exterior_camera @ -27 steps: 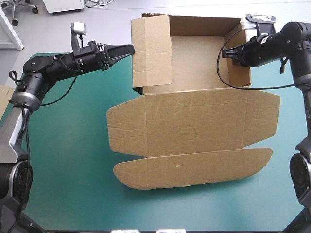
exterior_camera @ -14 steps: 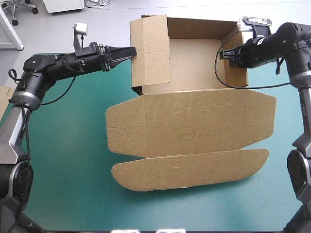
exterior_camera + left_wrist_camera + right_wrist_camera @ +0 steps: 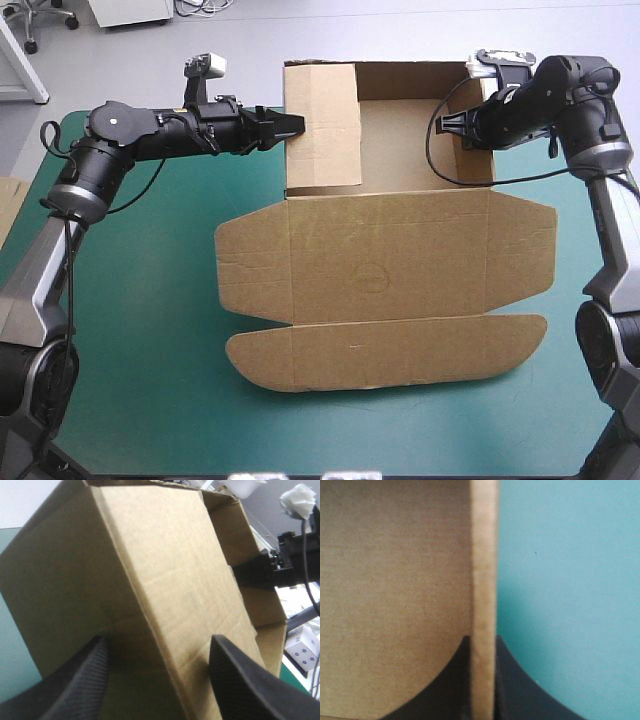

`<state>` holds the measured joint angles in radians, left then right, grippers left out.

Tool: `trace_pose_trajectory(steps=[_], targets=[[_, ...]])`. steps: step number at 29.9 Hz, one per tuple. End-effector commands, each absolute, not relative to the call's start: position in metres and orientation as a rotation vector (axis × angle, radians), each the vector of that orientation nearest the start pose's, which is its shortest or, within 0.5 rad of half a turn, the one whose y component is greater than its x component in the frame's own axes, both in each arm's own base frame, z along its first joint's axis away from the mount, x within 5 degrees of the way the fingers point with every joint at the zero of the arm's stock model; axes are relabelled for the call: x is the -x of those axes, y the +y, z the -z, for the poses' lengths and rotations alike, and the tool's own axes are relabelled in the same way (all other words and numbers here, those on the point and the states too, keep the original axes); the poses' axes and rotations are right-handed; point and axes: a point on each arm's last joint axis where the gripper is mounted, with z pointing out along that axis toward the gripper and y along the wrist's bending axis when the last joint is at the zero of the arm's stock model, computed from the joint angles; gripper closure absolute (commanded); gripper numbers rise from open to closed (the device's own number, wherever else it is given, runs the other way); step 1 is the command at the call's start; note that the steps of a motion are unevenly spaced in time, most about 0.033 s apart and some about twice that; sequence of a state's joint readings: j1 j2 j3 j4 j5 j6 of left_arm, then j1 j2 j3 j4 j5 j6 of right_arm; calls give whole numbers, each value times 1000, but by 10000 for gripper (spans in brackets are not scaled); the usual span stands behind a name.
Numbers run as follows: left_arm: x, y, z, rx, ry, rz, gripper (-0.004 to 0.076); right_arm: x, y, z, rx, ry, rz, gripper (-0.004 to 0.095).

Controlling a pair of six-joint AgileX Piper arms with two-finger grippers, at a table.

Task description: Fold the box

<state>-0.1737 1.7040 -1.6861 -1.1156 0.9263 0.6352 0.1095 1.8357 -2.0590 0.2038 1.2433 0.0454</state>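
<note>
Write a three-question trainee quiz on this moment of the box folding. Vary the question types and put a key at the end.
1. True or false: the lid of the box lies flat on the teal-green cover.
2. The right end effector is: A) shut on an edge of the box; B) open above the lid; C) resting on the cover.
3. Fill in: the left end effector, at the left side of the box, is ____ (open or shut).

Key: 1 false; 2 A; 3 open.
</note>
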Motion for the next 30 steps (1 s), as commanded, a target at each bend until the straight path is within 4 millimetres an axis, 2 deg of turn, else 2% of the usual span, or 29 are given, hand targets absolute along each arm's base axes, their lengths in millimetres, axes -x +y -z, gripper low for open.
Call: trace_pose_trajectory(steps=[1,6,12,16,18,25,27,29,30], targets=[[-350,-132,-438,-404,1930,1027,294,-377,66,-437,69,2433,-416,922],[-353,-137,-428,-355,2025,900,315,-381,79,-430,79,2458,-435,922],[-349,-149,-415,-377,2142,677,325,-384,99,-419,115,2492,-413,921],[-348,-150,-410,-339,2197,565,328,-385,109,-414,111,2505,-390,921],[-348,-148,-408,-310,2225,517,358,-385,114,-413,103,2512,-377,922],[-353,-145,-392,-325,2320,426,475,-388,131,-400,83,2555,-390,921],[-356,-145,-385,-325,2360,410,575,-389,138,-395,95,2568,-393,921],[-359,-146,-377,-358,2383,389,733,-389,143,-393,110,2575,-395,921],[-362,-147,-373,-373,2393,380,734,-389,147,-391,121,2579,-395,921]])
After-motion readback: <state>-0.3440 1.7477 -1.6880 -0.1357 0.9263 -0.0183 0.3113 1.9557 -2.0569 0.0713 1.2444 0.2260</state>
